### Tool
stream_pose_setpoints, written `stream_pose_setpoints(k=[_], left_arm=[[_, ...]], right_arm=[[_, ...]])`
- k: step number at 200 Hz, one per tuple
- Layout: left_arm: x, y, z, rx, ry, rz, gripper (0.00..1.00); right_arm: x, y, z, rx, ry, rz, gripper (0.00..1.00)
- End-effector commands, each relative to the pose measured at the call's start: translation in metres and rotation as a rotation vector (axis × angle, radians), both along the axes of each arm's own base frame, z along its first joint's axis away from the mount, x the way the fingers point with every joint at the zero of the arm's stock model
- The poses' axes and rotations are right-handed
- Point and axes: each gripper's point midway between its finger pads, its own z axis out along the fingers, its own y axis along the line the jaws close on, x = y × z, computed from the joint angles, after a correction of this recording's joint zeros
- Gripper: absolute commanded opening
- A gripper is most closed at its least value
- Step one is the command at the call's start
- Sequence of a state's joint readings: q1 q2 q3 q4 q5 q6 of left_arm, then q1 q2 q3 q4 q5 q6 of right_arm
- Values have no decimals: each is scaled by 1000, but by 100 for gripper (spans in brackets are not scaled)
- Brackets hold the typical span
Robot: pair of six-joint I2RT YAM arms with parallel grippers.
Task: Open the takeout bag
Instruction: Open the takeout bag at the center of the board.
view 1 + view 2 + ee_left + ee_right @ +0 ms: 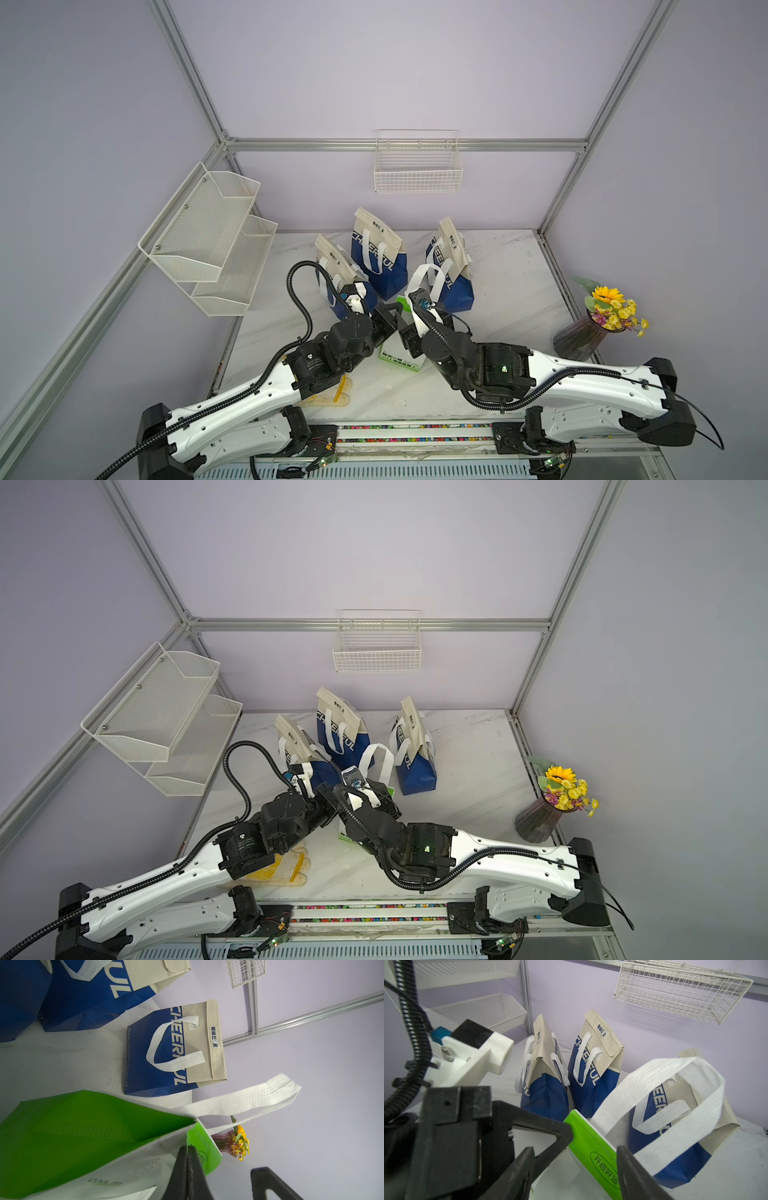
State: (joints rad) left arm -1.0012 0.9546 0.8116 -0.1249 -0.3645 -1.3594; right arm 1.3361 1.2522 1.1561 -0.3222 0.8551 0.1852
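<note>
- The white marble table (511, 291) carries everything, inside a frame of lilac walls.
- A two-tier mesh rack (208, 237) hangs on the side wall, and a wire basket (417, 166) hangs on the back wall.
- Three blue-and-beige bags stand upright at the back of the table, their tops folded shut: one in the middle (378, 257), one toward the rack (332, 266) and one toward the vase (451, 270).
- The green-and-white takeout bag (83, 1126) stands near the middle of the table, just in front of those three and between the two wrists. Its mouth is still shut, and its white handle (675, 1084) loops up above it.
- A purple vase (582, 336) of yellow flowers stands well apart from the bags, at the table's edge.
- A yellow-and-white glove (282, 866) lies flat under the left arm.
- The left gripper (188, 1151) is pinched tight on the takeout bag's rim.
- The right gripper (575, 1149) has its jaws spread, with the bag's green flap between them and not clamped.
</note>
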Motion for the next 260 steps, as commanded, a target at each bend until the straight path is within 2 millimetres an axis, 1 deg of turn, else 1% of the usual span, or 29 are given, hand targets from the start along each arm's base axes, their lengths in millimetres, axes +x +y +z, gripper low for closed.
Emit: stream_pose_setpoints(k=[1, 9, 25, 35, 49, 60, 66, 76, 88, 102, 131, 145, 162, 181, 204, 223, 260], left_arm=[[1, 2, 57, -129, -100, 9, 0], [0, 5, 58, -130, -101, 17, 0], [0, 9, 59, -127, -104, 25, 0], [-1, 11, 59, -121, -106, 26, 0], [-2, 14, 58, -123, -104, 34, 0], [-2, 15, 57, -124, -104, 38, 0], [-2, 15, 58, -124, -105, 37, 0], [-2, 15, 58, -122, -106, 35, 0], [-1, 14, 58, -124, -103, 33, 0], [-2, 13, 56, -130, -96, 31, 0], [-3, 14, 56, -137, -93, 29, 0], [-3, 15, 58, -142, -98, 29, 0], [-4, 17, 61, -145, -103, 30, 0], [-4, 16, 62, -148, -102, 29, 0], [-5, 15, 61, -150, -100, 22, 0], [-5, 15, 62, -152, -101, 21, 0], [-7, 16, 67, -162, -110, 15, 0]], right_arm=[[2, -6, -4, -13, -27, -32, 66], [3, -14, -1, 2, -32, -46, 66], [0, -31, 11, 63, -30, -30, 64], [-4, -35, 15, 76, -32, -4, 62], [-9, -32, 12, 58, -16, 45, 60], [-11, -26, 3, 25, 9, 65, 59], [-10, -24, -6, 9, 28, 59, 59], [-9, -20, -12, 0, 35, 56, 58], [-9, -12, -15, 3, 39, 68, 57], [-7, -5, -13, 4, 29, 75, 56], [1, 3, -18, -31, 6, 37, 55], [7, -2, -22, -55, -11, -21, 55], [16, -11, -19, -47, -26, -91, 55], [22, -15, -16, -47, -35, -128, 53], [33, -17, -23, -53, -19, -148, 50], [43, -22, -30, -40, 7, -161, 48], [56, -33, -42, -10, 50, -165, 47]])
